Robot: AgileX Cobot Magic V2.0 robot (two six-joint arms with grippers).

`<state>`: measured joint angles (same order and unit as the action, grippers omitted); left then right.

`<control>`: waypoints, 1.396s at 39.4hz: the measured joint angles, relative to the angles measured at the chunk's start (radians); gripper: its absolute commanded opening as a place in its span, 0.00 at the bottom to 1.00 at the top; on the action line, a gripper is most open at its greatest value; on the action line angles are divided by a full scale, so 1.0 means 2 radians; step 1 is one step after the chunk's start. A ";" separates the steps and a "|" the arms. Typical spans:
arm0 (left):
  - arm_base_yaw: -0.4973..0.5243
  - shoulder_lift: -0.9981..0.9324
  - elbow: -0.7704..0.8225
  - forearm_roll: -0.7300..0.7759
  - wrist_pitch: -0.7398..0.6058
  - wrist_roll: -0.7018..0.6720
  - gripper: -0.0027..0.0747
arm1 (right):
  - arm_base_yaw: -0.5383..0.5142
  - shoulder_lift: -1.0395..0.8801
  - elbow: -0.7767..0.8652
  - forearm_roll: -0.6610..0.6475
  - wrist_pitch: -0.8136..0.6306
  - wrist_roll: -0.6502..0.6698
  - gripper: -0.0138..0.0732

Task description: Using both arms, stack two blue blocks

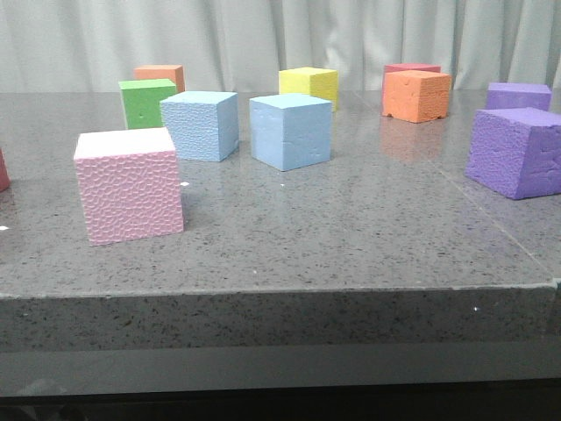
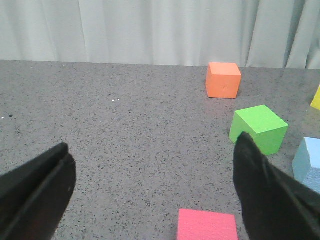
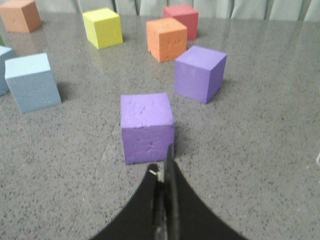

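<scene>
Blue foam, two items: pebbly blue block [image 1: 200, 125] and smooth blue block [image 1: 291, 131] side by side, apart, mid desk [image 1: 351, 228], unstacked. Your left hand [image 2: 150, 190]: fingers wide apart, empty, ready to grasp. Your right hand [image 3: 164, 175]: fingers together, parked by purple cube [image 3: 147, 127].

Blue blocks: two, pebbly blue block [image 1: 200, 124] and smoother blue block [image 1: 291, 131]
Purple cubes: two [image 1: 517, 152] [image 1: 518, 96]
Orange cubes: two [image 1: 415, 96] [image 1: 159, 77]
Green cube: one [image 1: 146, 102]
Yellow cube: one [image 1: 309, 85]
Pink cube: one [image 1: 129, 183]
Red cubes: two [image 3: 181, 18]
</scene>
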<state>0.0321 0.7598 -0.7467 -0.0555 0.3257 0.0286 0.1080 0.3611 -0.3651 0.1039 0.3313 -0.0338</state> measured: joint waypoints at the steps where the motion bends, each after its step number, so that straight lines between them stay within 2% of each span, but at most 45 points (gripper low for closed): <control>1: 0.000 0.001 -0.001 -0.004 0.000 0.000 0.83 | 0.000 -0.001 0.000 0.000 -0.004 0.000 0.08; 10: -0.021 0.044 -0.041 -0.021 0.010 0.000 0.83 | 0.000 -0.001 0.001 0.000 -0.009 0.000 0.08; 22: -0.149 0.168 -0.135 -0.019 0.029 0.003 0.83 | 0.000 -0.001 0.001 0.000 -0.010 0.000 0.08; 29: -0.197 0.267 -0.220 -0.018 0.088 0.003 0.83 | 0.000 -0.001 0.001 0.000 -0.011 0.000 0.08; 38: -0.227 0.376 -0.324 -0.018 0.183 0.004 0.83 | 0.000 -0.001 0.001 0.000 -0.011 0.000 0.08; 46: -0.248 0.443 -0.390 -0.016 0.222 0.004 0.83 | 0.000 -0.001 0.001 0.000 -0.011 0.000 0.08; 55: -0.250 0.503 -0.449 -0.016 0.263 0.004 0.83 | 0.000 -0.001 0.001 0.000 -0.011 0.000 0.08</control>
<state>-0.4687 1.7659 -1.6449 -0.0869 0.8522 0.0360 0.1080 0.3592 -0.3638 0.1039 0.3099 -0.0338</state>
